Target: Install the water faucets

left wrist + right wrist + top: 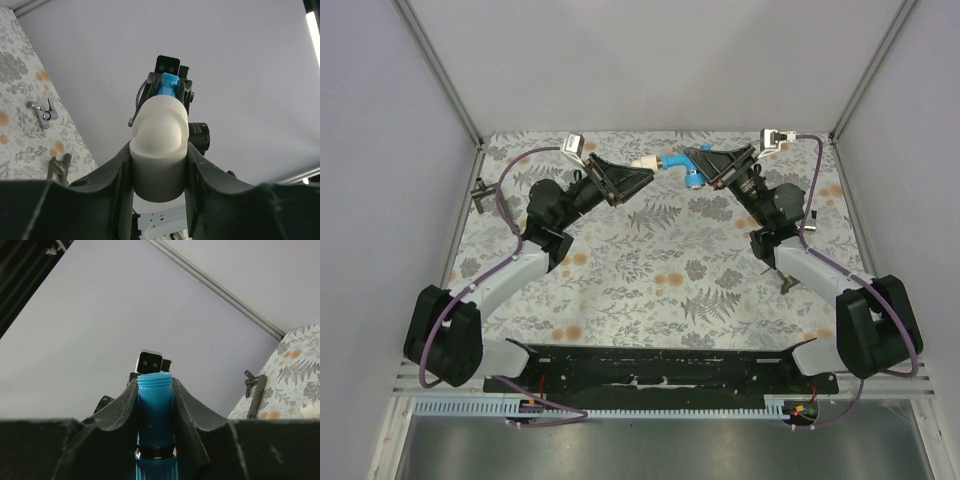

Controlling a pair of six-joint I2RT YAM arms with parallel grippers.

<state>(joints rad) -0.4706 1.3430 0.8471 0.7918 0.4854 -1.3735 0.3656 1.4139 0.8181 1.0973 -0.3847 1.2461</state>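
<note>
A bright blue water faucet (pixel 682 165) hangs in the air above the far middle of the table, with my right gripper (pixel 698 166) shut on it. In the right wrist view its threaded end (pixel 155 382) sticks out past the fingers (pixel 187 405). My left gripper (pixel 646 172) faces it, shut on a white elbow fitting (pixel 644 161). The left wrist view shows the white elbow fitting (pixel 159 150) pressed between both fingers, with the blue faucet (pixel 168 83) right at its far end. The two touch.
A dark metal piece (pixel 478 190) lies at the table's left edge, and another (pixel 788 280) lies by the right arm. The left wrist view shows a small metal piece (pixel 42 112) and a clip-like one (pixel 60 167) on the floral cloth (pixel 650 270). White walls enclose the table.
</note>
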